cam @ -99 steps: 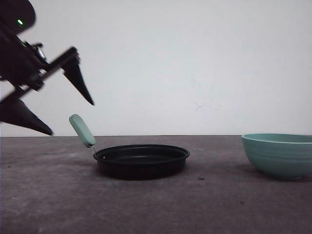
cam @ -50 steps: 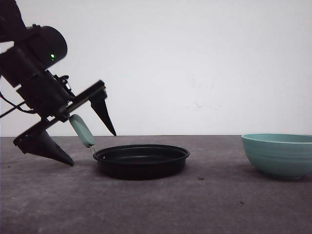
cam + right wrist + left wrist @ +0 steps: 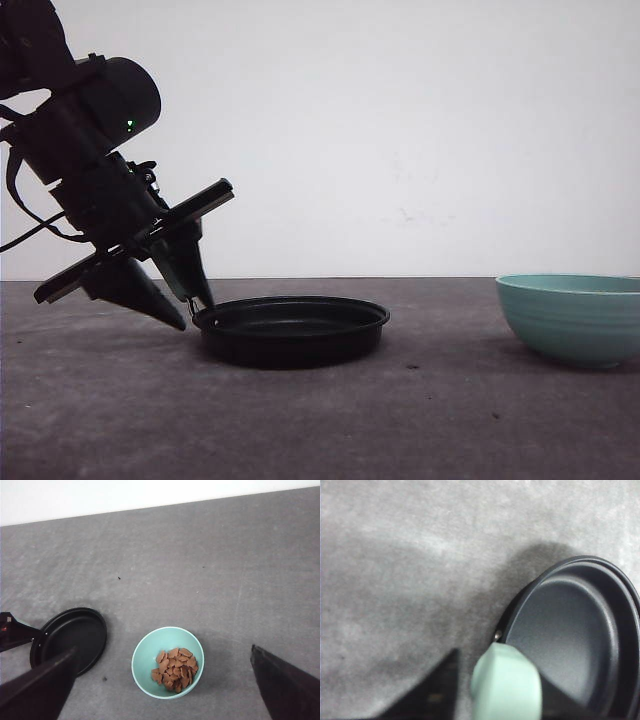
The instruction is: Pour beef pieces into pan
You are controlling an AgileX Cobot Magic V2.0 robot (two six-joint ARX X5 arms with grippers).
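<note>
Over on our left side, we've brought the left gripper [image 3: 180, 300] down around the pan's mint-green handle [image 3: 506, 685] — jaws are closed in, one finger on each side, handle clamped between them. For a good grab we're wanting the handle centred between the pads, so the pan [image 3: 290, 328] doesn't twist or skid on the table [image 3: 420, 420]. Our right gripper [image 3: 160, 690] is hanging wide open and empty, high above the teal bowl [image 3: 167, 662], where the beef pieces [image 3: 175, 675] are sitting in a little heap — well apart from the pan.
</note>
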